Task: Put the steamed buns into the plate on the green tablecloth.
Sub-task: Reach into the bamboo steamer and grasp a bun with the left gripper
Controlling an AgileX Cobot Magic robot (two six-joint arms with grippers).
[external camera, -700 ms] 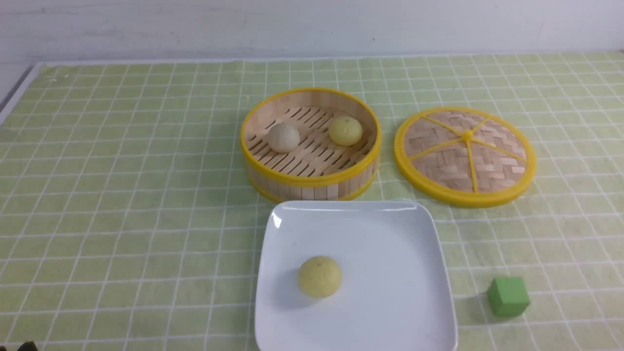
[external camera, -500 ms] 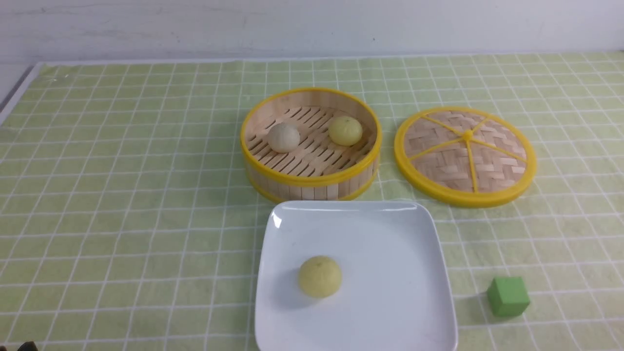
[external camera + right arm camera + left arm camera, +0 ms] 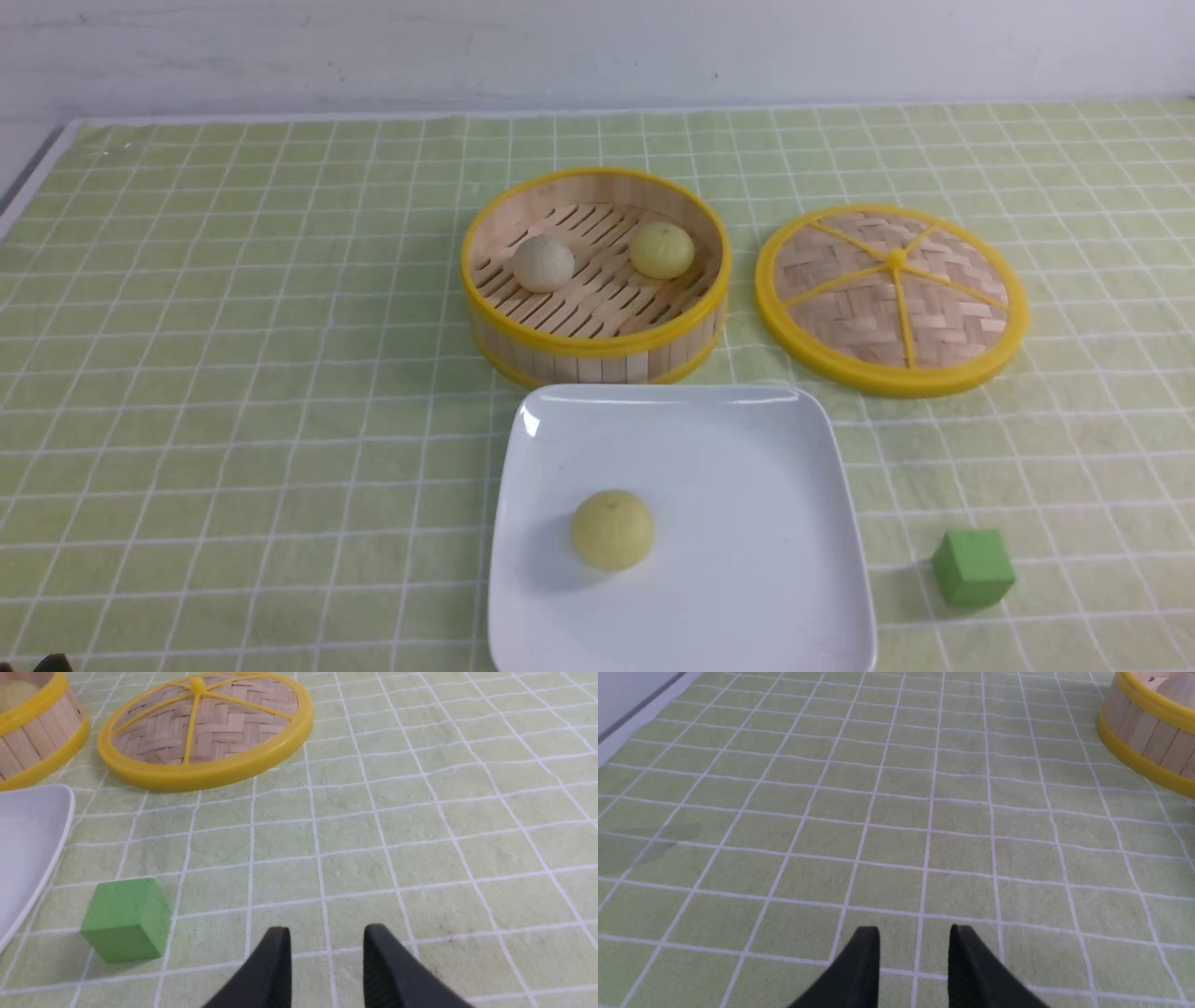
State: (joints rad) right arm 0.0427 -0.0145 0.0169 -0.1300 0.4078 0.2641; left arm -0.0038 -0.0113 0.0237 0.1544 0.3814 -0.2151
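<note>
A white square plate [image 3: 747, 504] lies on the green tablecloth [image 3: 233, 373] that covers the table, near and central in the front view. One pale yellow bun [image 3: 612, 529] sits on the plate, toward its near left part. Just behind the plate stands a round steamer basket [image 3: 597, 359] with a yellow rim. Inside it a beige bun [image 3: 543, 263] lies on the left and a second yellow bun [image 3: 661, 250] on the right, apart from each other. A woven lid [image 3: 892, 299] lies flat on the cloth right of the basket, and a green cube [image 3: 973, 567] stands near the plate's near right corner. The left gripper [image 3: 914, 931] is over bare cloth left of the basket, its jaws partly apart and empty. The right gripper [image 3: 327, 928] is likewise parted and empty, over the cloth near the cube.
</note>
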